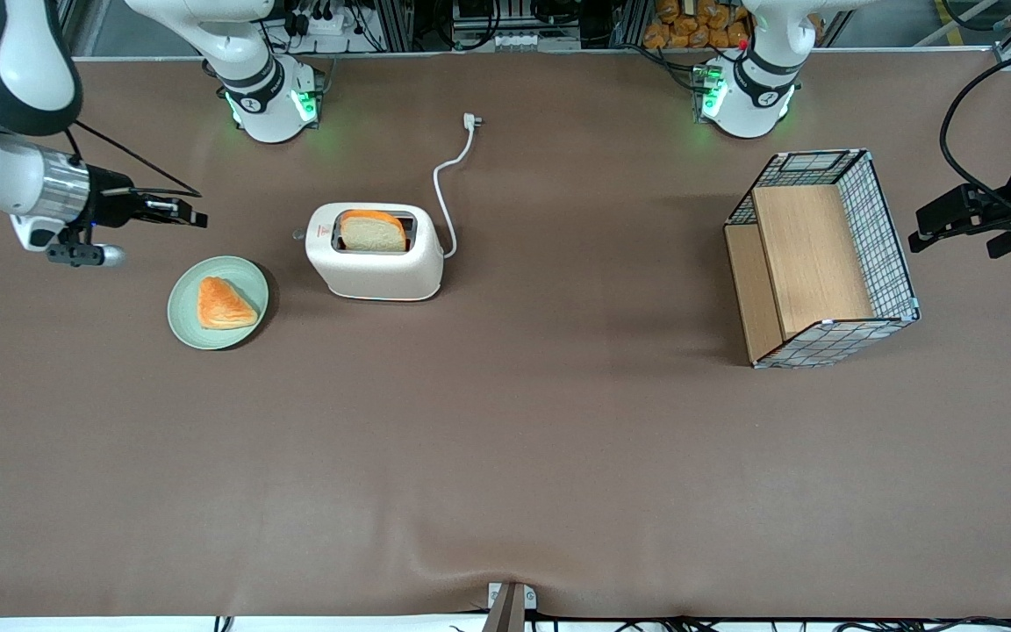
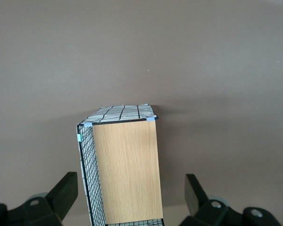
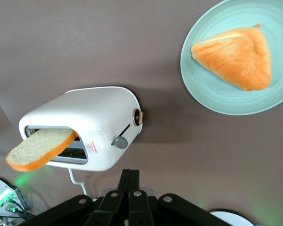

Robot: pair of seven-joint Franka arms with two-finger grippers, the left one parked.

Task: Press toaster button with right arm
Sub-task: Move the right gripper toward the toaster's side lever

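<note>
Green plate (image 1: 218, 303) beside toaster (image 1: 375, 254)

One toaster (image 1: 374, 253) with one button (image 3: 120, 141) and one bread slice (image 1: 372, 231) in its slot — one green plate (image 1: 185, 309) carrying one triangular pastry (image 1: 224, 304), one wire-mesh wooden basket (image 1: 821, 257), and one gripper (image 1: 192, 214), fingers together, near the toaster.

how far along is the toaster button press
Early stage. Done: a bread slice stands up out of the toaster, so it is loaded. In hand: the right arm's hand, fingers shut, hangs off the toaster's short end, apart from it. Left: reach the toaster button and press it down.
</note>
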